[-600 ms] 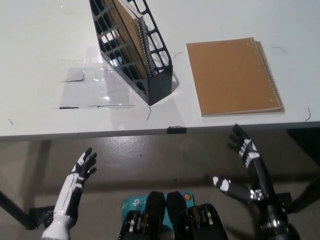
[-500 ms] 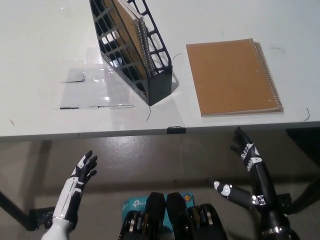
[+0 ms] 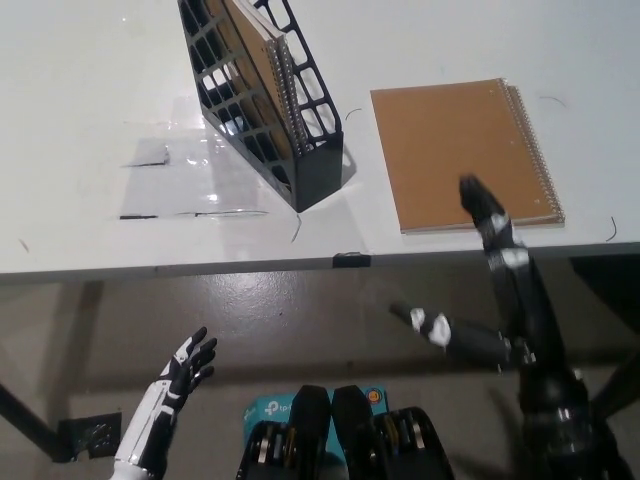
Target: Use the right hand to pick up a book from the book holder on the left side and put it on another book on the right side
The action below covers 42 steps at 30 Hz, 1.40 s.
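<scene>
The white left hand [image 3: 188, 362] idles open below the white surface [image 3: 80, 120]; the black right hand [image 3: 487, 262], fingers spread and empty, rises toward the black lattice book holder [image 3: 262, 95] holding the brown spiral-bound book [image 3: 262, 55], left of the flat brown notebook [image 3: 462, 152].

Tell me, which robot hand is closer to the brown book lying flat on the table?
The right hand: it reaches over the flat book's near edge. The left hand hangs low, below the table, far off.
</scene>
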Each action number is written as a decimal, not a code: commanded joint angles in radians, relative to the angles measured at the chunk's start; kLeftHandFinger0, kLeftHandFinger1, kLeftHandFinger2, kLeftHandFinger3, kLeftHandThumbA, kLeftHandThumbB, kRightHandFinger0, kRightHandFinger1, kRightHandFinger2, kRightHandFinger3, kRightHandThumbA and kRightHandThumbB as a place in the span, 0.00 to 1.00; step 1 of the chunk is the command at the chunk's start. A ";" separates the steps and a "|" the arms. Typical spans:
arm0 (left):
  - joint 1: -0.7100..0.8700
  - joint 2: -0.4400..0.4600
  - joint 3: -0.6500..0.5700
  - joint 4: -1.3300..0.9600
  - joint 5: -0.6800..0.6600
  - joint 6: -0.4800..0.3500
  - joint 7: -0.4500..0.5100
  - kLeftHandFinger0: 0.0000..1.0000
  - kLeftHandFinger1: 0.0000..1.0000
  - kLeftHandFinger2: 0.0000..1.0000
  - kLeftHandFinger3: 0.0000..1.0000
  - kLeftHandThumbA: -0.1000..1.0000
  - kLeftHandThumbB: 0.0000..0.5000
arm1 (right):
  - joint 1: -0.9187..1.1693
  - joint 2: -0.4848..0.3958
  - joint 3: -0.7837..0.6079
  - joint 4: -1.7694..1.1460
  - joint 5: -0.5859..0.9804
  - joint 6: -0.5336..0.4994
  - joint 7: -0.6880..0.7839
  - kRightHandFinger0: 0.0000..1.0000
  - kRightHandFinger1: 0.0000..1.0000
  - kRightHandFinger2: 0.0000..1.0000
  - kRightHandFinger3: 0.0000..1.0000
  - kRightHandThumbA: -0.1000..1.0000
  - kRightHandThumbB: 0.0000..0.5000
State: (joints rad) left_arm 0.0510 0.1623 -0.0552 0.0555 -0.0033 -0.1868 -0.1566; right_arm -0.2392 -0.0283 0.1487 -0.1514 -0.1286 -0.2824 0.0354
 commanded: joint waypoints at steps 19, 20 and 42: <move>0.006 0.002 -0.020 0.047 0.025 -0.076 -0.006 1.00 1.00 1.00 1.00 1.00 0.45 | -0.636 0.065 -0.029 0.607 0.006 0.109 0.003 1.00 1.00 1.00 1.00 1.00 0.67; 0.007 0.001 -0.020 0.047 0.021 -0.073 -0.007 1.00 1.00 1.00 1.00 1.00 0.48 | -0.647 0.067 -0.029 0.623 0.007 0.106 0.002 1.00 1.00 1.00 1.00 1.00 0.65; -0.008 -0.003 -0.030 0.019 0.045 -0.034 -0.003 1.00 1.00 1.00 1.00 1.00 0.51 | -0.924 0.116 -0.064 1.066 0.020 0.059 -0.014 1.00 1.00 1.00 1.00 1.00 0.65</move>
State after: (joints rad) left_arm 0.0536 0.1539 -0.0805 0.1089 0.0260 -0.2175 -0.1585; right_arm -1.0661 0.0767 0.0958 0.8613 -0.1233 -0.1786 0.0416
